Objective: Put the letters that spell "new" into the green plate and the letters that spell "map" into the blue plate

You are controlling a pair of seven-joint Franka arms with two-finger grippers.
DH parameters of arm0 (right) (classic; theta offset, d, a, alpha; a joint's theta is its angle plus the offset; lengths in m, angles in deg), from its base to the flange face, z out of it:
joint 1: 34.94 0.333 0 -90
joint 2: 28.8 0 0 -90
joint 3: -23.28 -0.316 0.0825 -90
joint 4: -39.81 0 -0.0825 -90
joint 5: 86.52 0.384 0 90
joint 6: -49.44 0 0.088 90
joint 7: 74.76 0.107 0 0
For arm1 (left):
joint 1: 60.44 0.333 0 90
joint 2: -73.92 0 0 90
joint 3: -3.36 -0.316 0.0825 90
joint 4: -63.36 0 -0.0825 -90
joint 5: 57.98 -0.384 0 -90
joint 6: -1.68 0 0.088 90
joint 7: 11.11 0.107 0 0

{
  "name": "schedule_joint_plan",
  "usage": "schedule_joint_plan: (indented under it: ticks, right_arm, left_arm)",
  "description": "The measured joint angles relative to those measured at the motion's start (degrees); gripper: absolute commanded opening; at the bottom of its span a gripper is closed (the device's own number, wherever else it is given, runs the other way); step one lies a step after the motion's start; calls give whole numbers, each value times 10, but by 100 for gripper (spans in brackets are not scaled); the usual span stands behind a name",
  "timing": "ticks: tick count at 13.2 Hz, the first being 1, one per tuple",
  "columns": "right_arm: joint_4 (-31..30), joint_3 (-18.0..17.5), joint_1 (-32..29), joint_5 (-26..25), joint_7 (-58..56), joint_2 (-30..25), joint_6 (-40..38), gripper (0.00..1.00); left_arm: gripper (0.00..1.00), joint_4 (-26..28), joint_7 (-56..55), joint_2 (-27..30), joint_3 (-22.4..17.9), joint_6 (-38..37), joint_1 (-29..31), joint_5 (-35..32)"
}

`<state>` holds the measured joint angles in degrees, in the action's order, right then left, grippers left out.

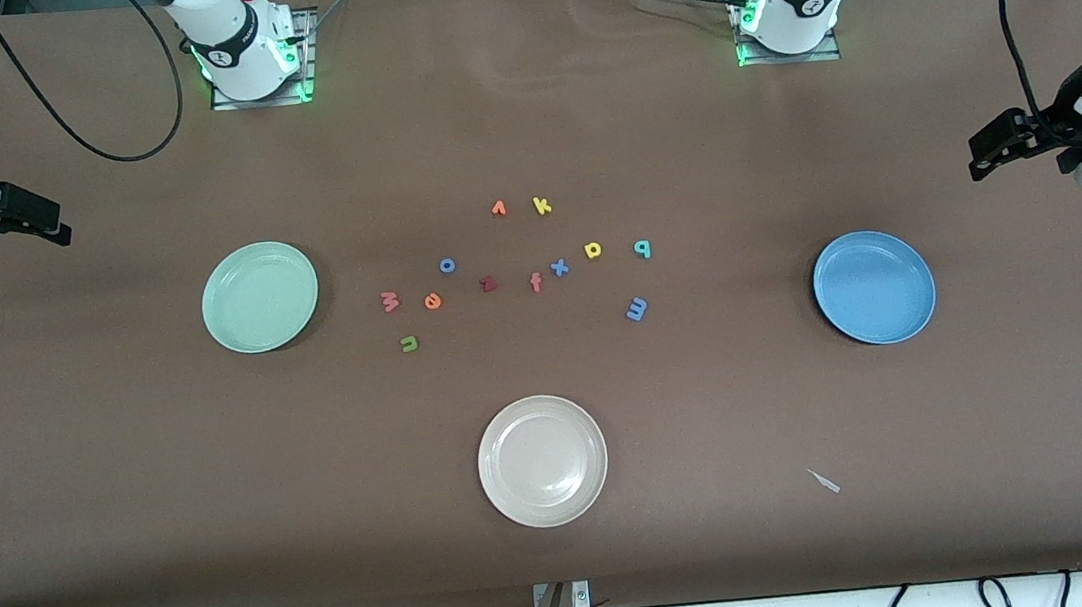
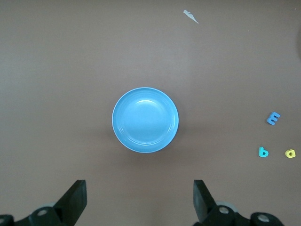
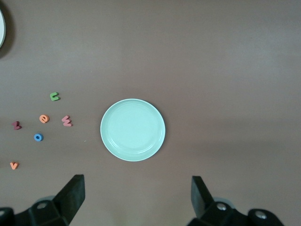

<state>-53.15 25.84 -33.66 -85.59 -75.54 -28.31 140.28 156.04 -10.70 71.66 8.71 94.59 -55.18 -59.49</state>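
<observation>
Both tools gape open and empty: right tool point(image 3: 134, 200) hangs above the green plate point(image 1: 260, 296), near the green n point(image 1: 410, 343); left tool point(image 2: 140, 200) above the blue plate point(image 1: 874, 287).

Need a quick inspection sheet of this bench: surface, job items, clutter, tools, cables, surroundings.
Surface: brown table cover.
Job's things: pale green round plate and blue round plate, both empty; small foam letters, including green n and blue m, loose between them.
Clutter: cream-white round plate; grey scrap.
Tools: left tool open over the table by the blue plate; right tool open by the green plate.
Cables: black cables near the bases.
Surroundings: metal frame rails and equipment past the table, white floor.
</observation>
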Motion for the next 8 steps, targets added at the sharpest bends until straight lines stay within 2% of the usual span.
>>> schedule_joint_plan:
  ticks: [6, 8]
  right_arm:
    - [0, 0, 0, 0, 0, 0, -6, 100]
    - [0, -2, 3, 0, -1, 1, -33, 100]
  left_arm:
    - [100, 0, 0, -4, 0, 6, 1, 0]
    - [100, 0, 0, -10, -1, 9, 5, 0]
